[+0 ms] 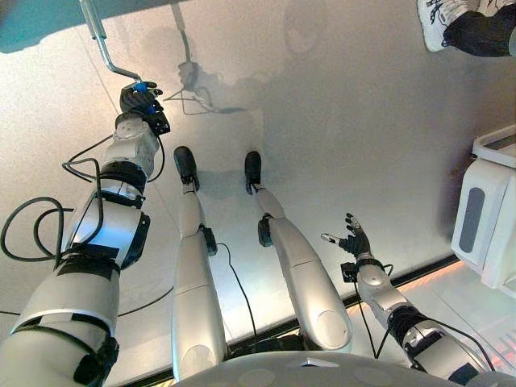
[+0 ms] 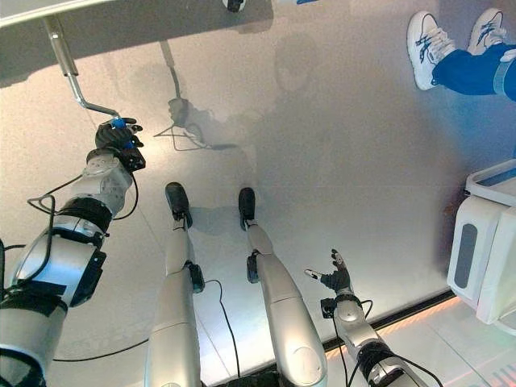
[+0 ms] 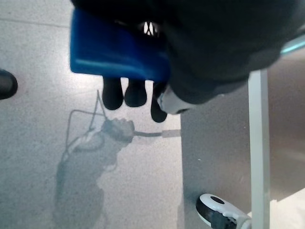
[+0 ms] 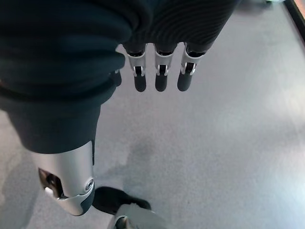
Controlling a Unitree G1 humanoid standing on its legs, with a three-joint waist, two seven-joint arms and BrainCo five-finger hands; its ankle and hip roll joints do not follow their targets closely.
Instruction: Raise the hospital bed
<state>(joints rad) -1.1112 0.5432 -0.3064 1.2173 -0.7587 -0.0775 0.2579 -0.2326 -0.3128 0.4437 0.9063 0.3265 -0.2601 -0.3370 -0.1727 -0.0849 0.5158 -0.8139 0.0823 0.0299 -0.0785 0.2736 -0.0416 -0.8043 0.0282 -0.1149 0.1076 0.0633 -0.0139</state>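
1. Hospital bed (image 1: pixel 48 24): lying largely cut off at the upper-left edge; one metal crank (image 1: pixel 103 47) is hanging from it.
2. Left hand (image 1: pixel 139 98): fingers are curling round the crank's single blue handle (image 3: pixel 116 52).
3. Right hand (image 1: pixel 353 240): hanging low, fingers spread loosely, holding nothing.
4. Person's two shoes (image 2: pixel 451 36): standing on the floor (image 1: pixel 339 121).

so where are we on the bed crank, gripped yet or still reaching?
Done: the left hand has reached the bed's metal crank and its fingers are curled round the blue handle. In hand: that grip on the crank; a single moment cannot show whether it is turning. Left: the cranking itself, since how high the bed stands cannot be judged here. The right hand hangs open over the floor, idle.
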